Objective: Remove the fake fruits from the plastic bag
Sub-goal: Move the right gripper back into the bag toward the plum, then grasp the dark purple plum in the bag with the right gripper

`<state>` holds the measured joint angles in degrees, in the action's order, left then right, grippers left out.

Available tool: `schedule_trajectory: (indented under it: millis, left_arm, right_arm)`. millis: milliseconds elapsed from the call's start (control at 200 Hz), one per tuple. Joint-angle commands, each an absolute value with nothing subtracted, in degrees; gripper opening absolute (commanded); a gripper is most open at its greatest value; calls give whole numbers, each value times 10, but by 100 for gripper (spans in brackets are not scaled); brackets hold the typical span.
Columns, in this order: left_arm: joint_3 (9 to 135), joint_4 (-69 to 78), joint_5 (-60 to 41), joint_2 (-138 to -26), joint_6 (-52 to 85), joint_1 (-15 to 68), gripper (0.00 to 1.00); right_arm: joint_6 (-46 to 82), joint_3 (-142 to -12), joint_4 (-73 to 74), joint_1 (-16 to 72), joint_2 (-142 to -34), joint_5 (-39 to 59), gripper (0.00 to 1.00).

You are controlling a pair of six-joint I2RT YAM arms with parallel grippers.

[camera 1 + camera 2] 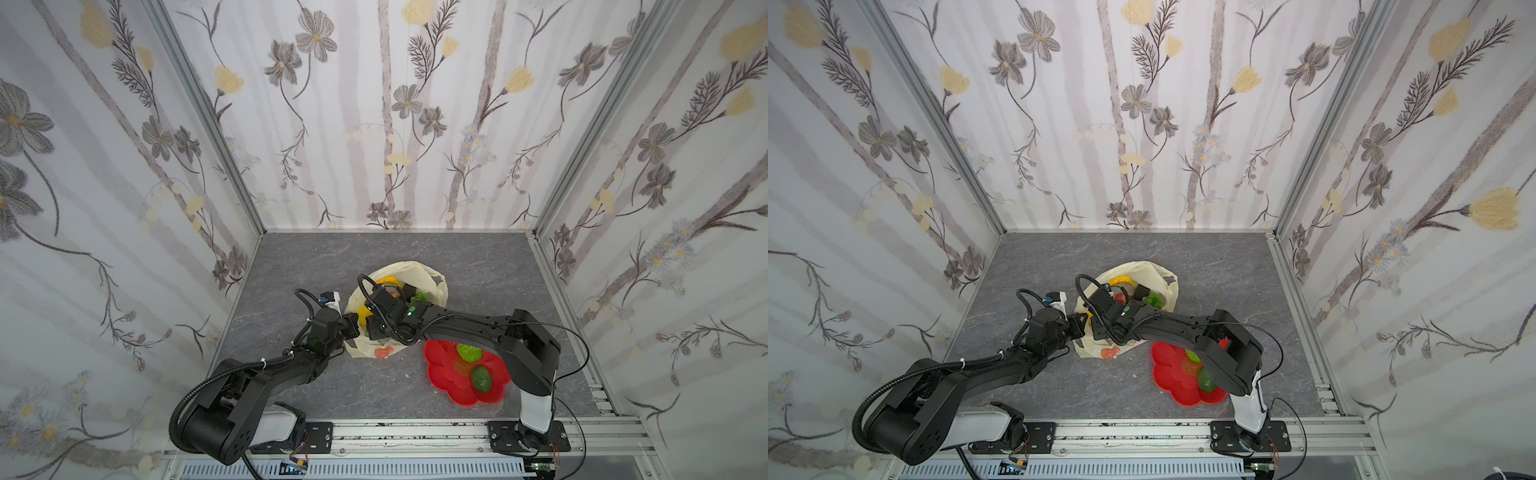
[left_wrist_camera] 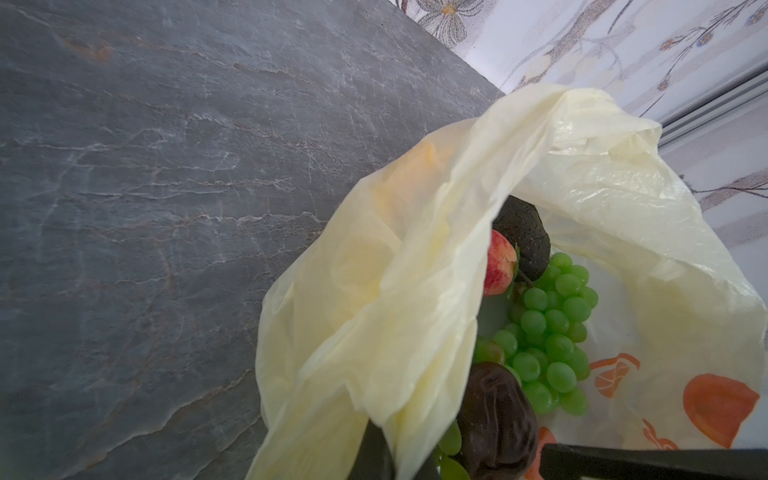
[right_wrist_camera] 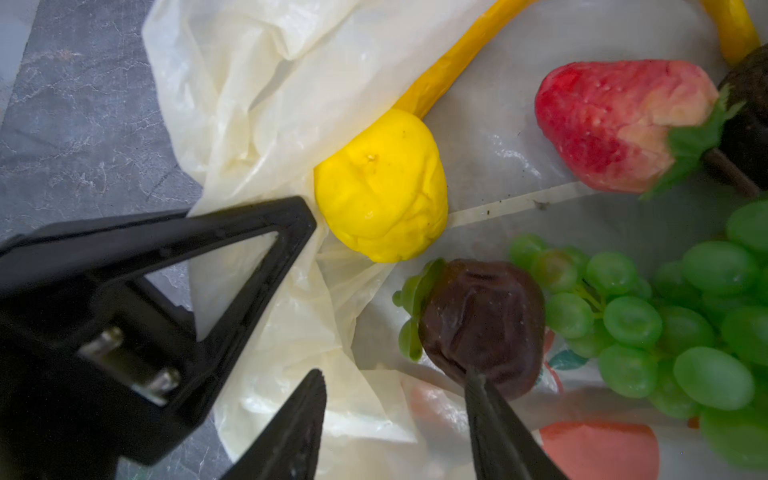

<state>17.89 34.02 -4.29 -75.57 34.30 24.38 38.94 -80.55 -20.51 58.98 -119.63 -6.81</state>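
Plastic bag (image 3: 270,83), mid-surface, mouth open: the right wrist view shows lemon (image 3: 382,187), banana (image 3: 449,62), strawberry (image 3: 615,124), grape bunch (image 3: 665,324) and blackish-brown fruit (image 3: 482,320) inside. It also shows the right pincer (image 3: 395,374) released, one tip touching that brown fruit, and the left pincer (image 3: 307,220) clenched on the bag's rim. Only the top views show the red dish (image 1: 444,374) at the bag's 4 o'clock, holding a bumpy lime-green fruit (image 1: 469,353) and an avocado (image 1: 482,379); grey marbled surface (image 1: 311,257), floral-papered walls (image 1: 374,104).
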Motion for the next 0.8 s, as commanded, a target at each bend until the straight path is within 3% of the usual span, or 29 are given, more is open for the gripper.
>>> schedule_trajectory:
  millis: [0,794]
  left_arm:
    - [183,345,-41,-753,341,243,0]
    - [184,345,-40,-759,340,244,0]
  right_arm:
    - [381,-820,-213,590,-1212,-101,56]
    - [365,-814,-254,556,-1232,-181,64]
